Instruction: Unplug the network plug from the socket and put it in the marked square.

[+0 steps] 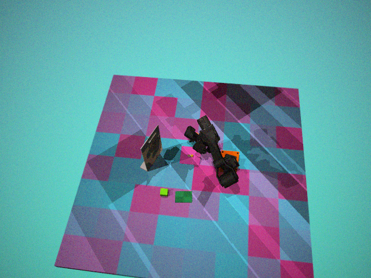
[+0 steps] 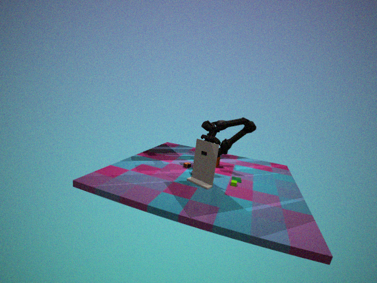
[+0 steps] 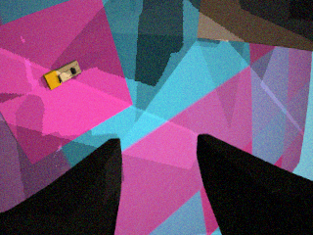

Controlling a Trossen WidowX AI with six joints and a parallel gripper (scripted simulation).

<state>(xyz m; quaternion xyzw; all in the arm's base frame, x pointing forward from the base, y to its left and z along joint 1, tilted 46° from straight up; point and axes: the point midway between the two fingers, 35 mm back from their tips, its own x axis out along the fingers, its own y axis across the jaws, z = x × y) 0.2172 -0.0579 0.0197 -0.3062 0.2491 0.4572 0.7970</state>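
The plug (image 1: pixel 192 155) (image 3: pixel 63 74), yellow at one end and beige at the other, lies loose on the magenta marked square. It lies between the panel and the arm, inside the marked square. The upright panel (image 1: pixel 152 150) (image 2: pixel 204 167) stands apart from it; a dark opening (image 2: pixel 204 152) shows in its back. My gripper (image 3: pixel 159 147) is open and empty, its black fingers apart above the table. In the wrist view the plug is up and left of the fingertips. In the top view the arm hides the fingers.
A lime block (image 1: pixel 163 191) (image 2: pixel 233 183) stands beside the green block, on the panel's side. An orange-brown block (image 2: pixel 187 165) lies on the other side of the panel, mostly hidden under the arm in the top view. The arm's orange base (image 1: pixel 235 153) is behind the plug.
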